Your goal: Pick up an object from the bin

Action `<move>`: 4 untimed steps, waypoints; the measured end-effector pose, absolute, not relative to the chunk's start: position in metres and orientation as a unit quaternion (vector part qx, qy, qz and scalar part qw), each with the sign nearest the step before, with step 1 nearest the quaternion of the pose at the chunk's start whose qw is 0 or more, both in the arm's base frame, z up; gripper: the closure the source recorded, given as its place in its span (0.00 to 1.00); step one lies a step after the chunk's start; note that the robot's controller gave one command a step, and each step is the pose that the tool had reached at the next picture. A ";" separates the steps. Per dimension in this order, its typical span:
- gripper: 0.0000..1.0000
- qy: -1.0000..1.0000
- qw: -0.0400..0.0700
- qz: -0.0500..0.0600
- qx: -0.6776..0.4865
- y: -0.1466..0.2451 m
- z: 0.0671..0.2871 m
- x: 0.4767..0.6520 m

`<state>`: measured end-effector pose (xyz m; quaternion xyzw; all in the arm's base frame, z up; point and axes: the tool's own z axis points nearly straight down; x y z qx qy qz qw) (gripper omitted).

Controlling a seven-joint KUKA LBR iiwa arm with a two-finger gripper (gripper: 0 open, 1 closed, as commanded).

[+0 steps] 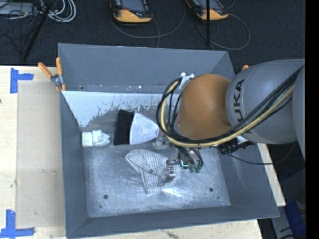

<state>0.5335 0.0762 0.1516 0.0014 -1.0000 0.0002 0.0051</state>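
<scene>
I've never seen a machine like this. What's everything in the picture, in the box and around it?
bin: one, grey metal, middle of the view
striped cloth: one, grey and white, crumpled mid-floor of the bin
black block: one, black, back of the floor
white piece: one, white, right beside the black block
small wad: one, white, back left of the floor
handheld devices: two, orange and black, beyond the bin
cables: a bundle, pale, top left
arm: one, grey with an orange-brown cover, reaching in from the right
pincer: one, dark, over the striped cloth's right edge
</scene>
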 end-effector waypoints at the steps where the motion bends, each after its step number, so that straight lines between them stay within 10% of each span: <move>1: 0.00 -1.000 0.001 0.000 0.000 0.076 0.155 0.535; 2: 1.00 -0.998 0.001 -0.001 0.068 0.082 0.078 0.545; 3: 1.00 -0.998 0.001 -0.002 0.067 0.082 0.078 0.545; 4: 1.00 -0.998 -0.002 0.000 0.059 0.094 0.219 0.549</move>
